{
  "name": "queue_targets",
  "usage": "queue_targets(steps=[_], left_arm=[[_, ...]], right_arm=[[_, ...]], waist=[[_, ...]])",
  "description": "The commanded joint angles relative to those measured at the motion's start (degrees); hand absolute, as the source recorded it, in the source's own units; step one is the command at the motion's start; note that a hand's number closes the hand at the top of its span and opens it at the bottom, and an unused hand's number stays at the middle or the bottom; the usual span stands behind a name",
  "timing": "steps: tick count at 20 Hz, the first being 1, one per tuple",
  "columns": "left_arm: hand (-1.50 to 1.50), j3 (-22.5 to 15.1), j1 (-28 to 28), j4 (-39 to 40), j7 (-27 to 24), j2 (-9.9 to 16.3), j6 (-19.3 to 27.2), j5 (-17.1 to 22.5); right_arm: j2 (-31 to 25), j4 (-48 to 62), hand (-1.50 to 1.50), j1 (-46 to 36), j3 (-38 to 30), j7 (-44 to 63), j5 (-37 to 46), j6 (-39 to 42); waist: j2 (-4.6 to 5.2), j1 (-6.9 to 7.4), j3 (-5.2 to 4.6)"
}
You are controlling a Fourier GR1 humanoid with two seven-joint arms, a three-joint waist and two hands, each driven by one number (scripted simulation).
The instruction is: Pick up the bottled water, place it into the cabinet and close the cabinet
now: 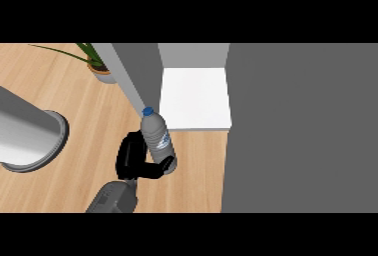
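The bottled water (pixel 156 131), clear with a blue cap, stands nearly upright above the wooden floor (pixel 74 100). My left hand (pixel 131 159) is shut on its lower part, palm at the bottle's left and fingers curled round its base. The bottle's cap is level with the front left corner of the cabinet's white shelf (pixel 196 97), just outside it. A light grey panel (pixel 136 75) of the cabinet stands right behind the bottle. My right hand shows nowhere.
A broad dark grey surface (pixel 295 125) fills the whole right side of the view beside the shelf. A large grey cylinder (pixel 29 135) stands at the left edge. A potted plant (pixel 100 70) sits at the back left.
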Motion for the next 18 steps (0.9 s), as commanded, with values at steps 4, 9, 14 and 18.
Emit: queue_targets(steps=[4, 9, 14, 18], left_arm=[[1.50, -5.80, -6.68, -7.57, 6.62, -0.09, 14.48, -3.58], [1.50, -13.41, -12.21, -6.16, 8.70, -0.09, 21.43, 1.24], [1.50, -14.25, -24.19, 0.40, 13.03, -0.10, 28.96, 2.41], [1.50, -12.73, -30.32, 8.20, 13.93, -0.10, 30.57, 2.98]], right_arm=[[-0.68, -1.90, -1.50, 0.28, -2.57, 0.29, -4.47, 1.03], [-0.14, -2.65, -1.50, -3.23, -3.93, 3.83, -5.25, -0.11], [-0.42, -2.49, -1.50, -1.46, -5.86, 0.81, -6.43, 1.39], [0.44, -0.84, -1.50, -3.24, -5.37, 1.38, -6.10, 1.61]], waist=[[-0.01, -0.27, 0.03], [0.23, -0.39, -0.03], [0.31, -1.56, -0.01], [0.55, -1.62, -0.02]])
